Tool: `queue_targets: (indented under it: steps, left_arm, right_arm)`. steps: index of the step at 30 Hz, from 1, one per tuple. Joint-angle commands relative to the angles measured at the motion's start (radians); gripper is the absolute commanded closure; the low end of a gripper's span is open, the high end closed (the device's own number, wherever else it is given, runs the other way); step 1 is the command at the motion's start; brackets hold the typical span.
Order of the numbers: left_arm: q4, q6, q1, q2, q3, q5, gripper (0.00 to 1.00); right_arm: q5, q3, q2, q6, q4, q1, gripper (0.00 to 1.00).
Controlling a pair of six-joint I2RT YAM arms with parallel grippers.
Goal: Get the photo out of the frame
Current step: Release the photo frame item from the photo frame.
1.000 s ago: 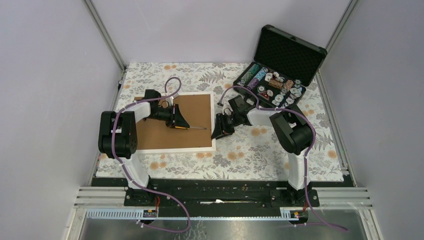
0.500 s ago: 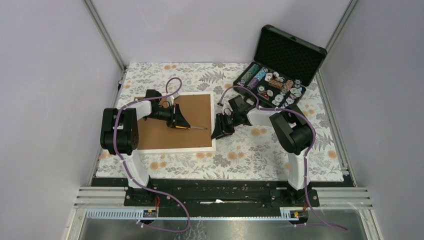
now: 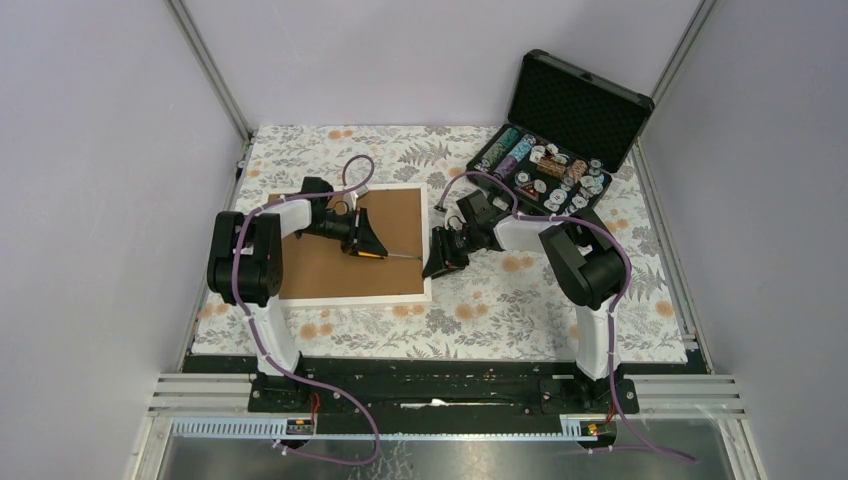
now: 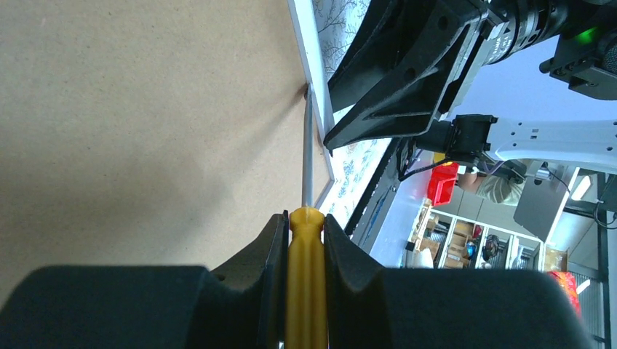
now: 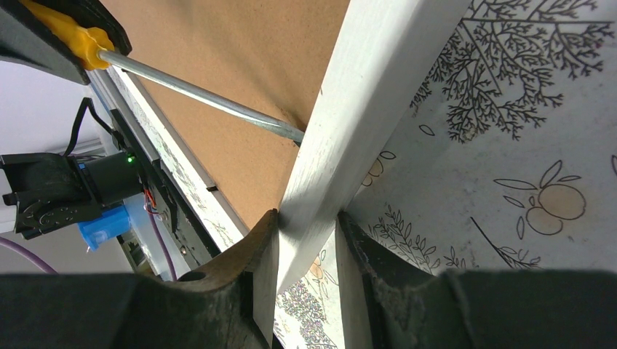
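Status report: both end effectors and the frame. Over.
Left end effector shut on yellow-handled steel screwdriver, tip at edge of brown fibreboard backing. Right end effector clamps white-bordered rectangular frame. Photo unseen, backing in place.

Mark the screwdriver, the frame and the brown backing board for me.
screwdriver [image 4: 305, 287], left wrist view, on its yellow handle.
frame [image 5: 364, 109], right wrist view, on its white border.
backing board [image 3: 340, 275], top external view, on a bare brown patch.

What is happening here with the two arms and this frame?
The frame lies face down, brown backing up. The right gripper clamps its white border at the right edge. The left gripper holds a yellow-handled screwdriver, with the tip set where the backing meets that border. The photo is not out yet and cannot be seen.
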Motion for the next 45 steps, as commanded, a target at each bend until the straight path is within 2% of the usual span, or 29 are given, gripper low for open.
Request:
queue_targets:
  steps: [1,6,11,15,21,28,36,42,45]
  left_arm:
    - [-0.003,0.038,-0.043,0.048,0.000,-0.083,1.00]
    - [0.003,0.035,-0.034,0.039,0.004,-0.076,1.00]
    - [0.002,0.018,0.024,-0.016,0.011,-0.062,1.00]
    - [-0.061,0.041,0.051,-0.034,0.023,-0.043,1.00]
    - [-0.090,0.076,0.052,-0.027,-0.006,-0.038,1.00]
    - [-0.067,0.051,0.032,0.003,-0.035,-0.008,1.00]
    - [-0.005,-0.041,0.024,0.042,-0.035,-0.002,1.00]
    - [0.107,-0.202,0.048,0.053,-0.077,-0.018,1.00]
    - [0.129,-0.230,0.049,0.047,-0.101,-0.037,1.00]
  right_arm:
    - [0.213,-0.047,0.117,-0.138,-0.057,0.034,1.00]
    - [0.218,-0.050,0.116,-0.139,-0.057,0.033,1.00]
    - [0.218,-0.051,0.114,-0.138,-0.057,0.033,1.00]
    - [0.217,-0.052,0.114,-0.138,-0.057,0.033,1.00]
    - [0.216,-0.053,0.113,-0.140,-0.056,0.034,1.00]
    - [0.212,-0.047,0.119,-0.140,-0.055,0.034,1.00]
    - [0.211,-0.048,0.116,-0.143,-0.056,0.034,1.00]
    - [0.212,-0.051,0.113,-0.143,-0.056,0.034,1.00]
    - [0.211,-0.053,0.110,-0.144,-0.055,0.034,1.00]
